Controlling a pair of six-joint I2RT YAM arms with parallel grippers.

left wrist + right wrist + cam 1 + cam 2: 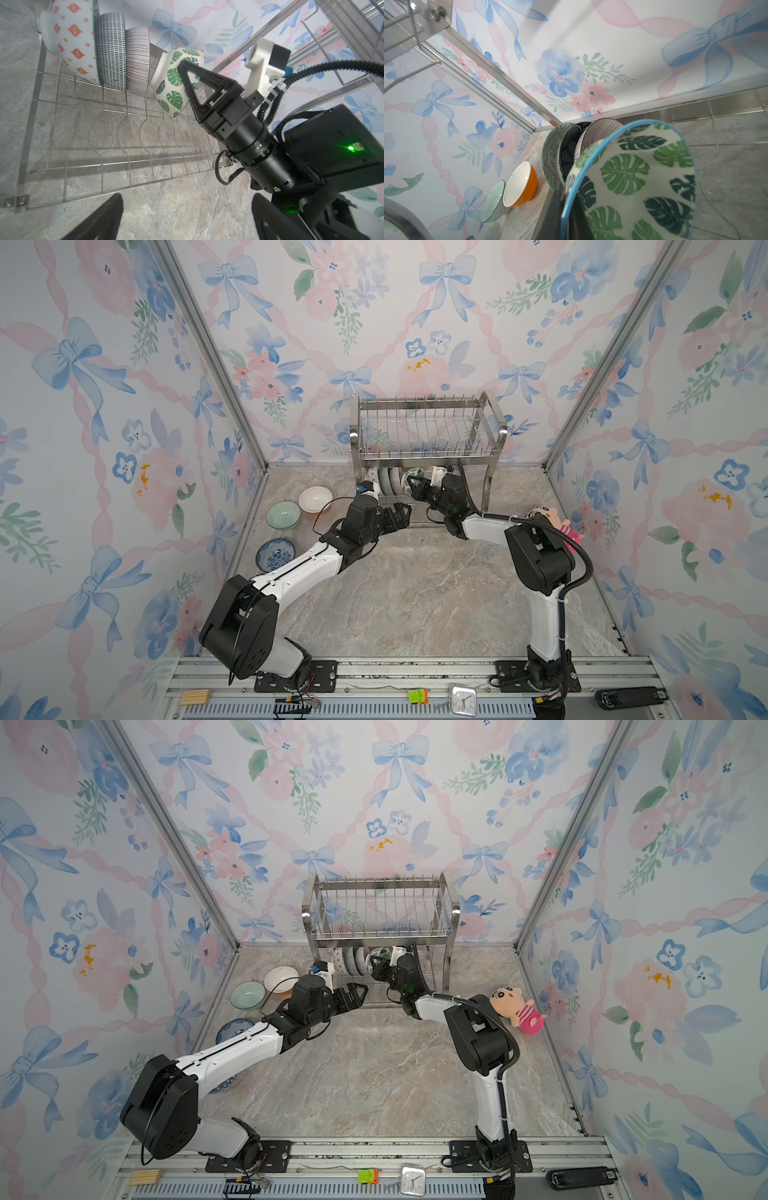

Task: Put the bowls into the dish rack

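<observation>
Leaf-print bowl [172, 97], glazed, stiff, breakable (likely light, slippery): on edge in dish rack [428, 456] lower tier, right of three racked bowls [112, 52], rim pinched by right fingers [184, 67]; left fingers [99, 218] spread, empty.

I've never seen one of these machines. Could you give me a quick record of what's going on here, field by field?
Job: loading bowls into the dish rack
Right gripper: shut on the leaf bowl, held tilted low in the rack
Left gripper: open, empty, in front of the rack
Already racked: diamond bowl, checked bowl, striped bowl, all on edge
On the table: orange bowl, pale green bowl, blue flowered bowl
Also there: plush doll
</observation>
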